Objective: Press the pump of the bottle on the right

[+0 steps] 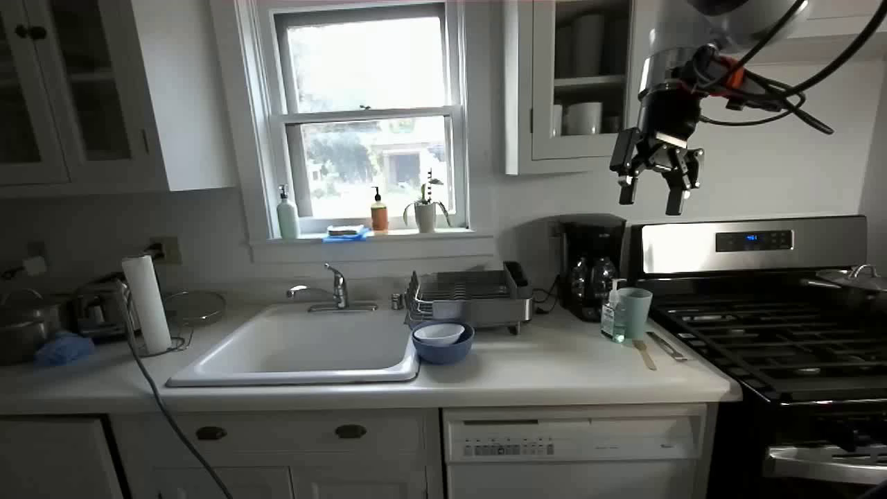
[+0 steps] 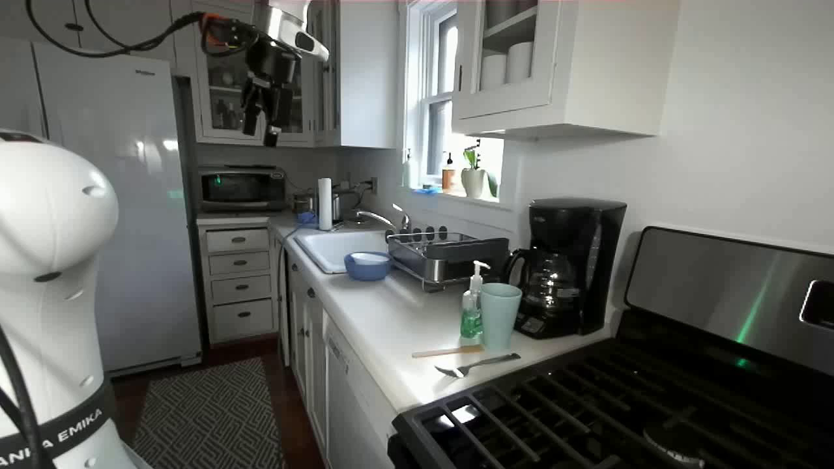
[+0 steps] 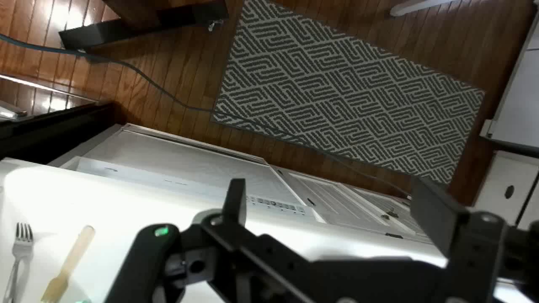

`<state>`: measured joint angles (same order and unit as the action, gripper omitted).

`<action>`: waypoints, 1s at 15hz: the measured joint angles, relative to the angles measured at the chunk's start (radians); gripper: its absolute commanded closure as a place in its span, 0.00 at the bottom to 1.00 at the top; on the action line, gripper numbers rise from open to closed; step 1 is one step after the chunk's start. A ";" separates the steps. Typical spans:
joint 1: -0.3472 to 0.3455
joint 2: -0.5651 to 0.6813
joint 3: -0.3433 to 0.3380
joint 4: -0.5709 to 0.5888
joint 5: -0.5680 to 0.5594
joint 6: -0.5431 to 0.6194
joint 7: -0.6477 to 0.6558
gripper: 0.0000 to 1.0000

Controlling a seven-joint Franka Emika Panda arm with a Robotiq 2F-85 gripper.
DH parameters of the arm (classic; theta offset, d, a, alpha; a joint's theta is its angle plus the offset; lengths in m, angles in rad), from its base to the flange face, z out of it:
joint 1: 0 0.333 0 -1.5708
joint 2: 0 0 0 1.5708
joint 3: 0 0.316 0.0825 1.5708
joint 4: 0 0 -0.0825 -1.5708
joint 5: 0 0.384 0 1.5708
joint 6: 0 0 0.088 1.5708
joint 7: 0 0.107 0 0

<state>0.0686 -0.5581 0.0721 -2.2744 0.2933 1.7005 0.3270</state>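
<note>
Its jaws spread, the gripper (image 1: 651,199) hangs well away from and higher than the pump bottle (image 1: 612,323), upright on the bench (image 1: 533,371) beside a cup (image 1: 636,313).

Window (image 1: 367,76) bright; pale wall (image 2: 749,111), white cabinet (image 2: 599,71); wood floor (image 3: 185,63) (patterned rug (image 3: 345,92) on it).

I read "ANKA EMIKA" (image 2: 75,426), cropped at left, on my arm (image 2: 45,208) | too small for me: blue readout (image 1: 752,238) on the stove (image 1: 682,253) by the side edge of the counter (image 1: 540,378) | pump bottle (image 1: 614,333) label (image 1: 608,323) near that edge | dishwasher (image 1: 575,478) lettering (image 1: 666,445) below the front edge | fridge (image 2: 130,228) badge (image 2: 144,72)
</note>
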 measured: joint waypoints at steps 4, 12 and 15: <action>0.000 0.000 0.000 0.001 0.000 0.000 0.000 0.00; -0.024 0.012 0.004 0.001 -0.005 0.051 0.003 0.00; -0.067 0.059 -0.001 0.005 -0.044 0.165 -0.012 0.00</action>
<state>0.0015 -0.4994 0.0715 -2.2693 0.2495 1.8653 0.3152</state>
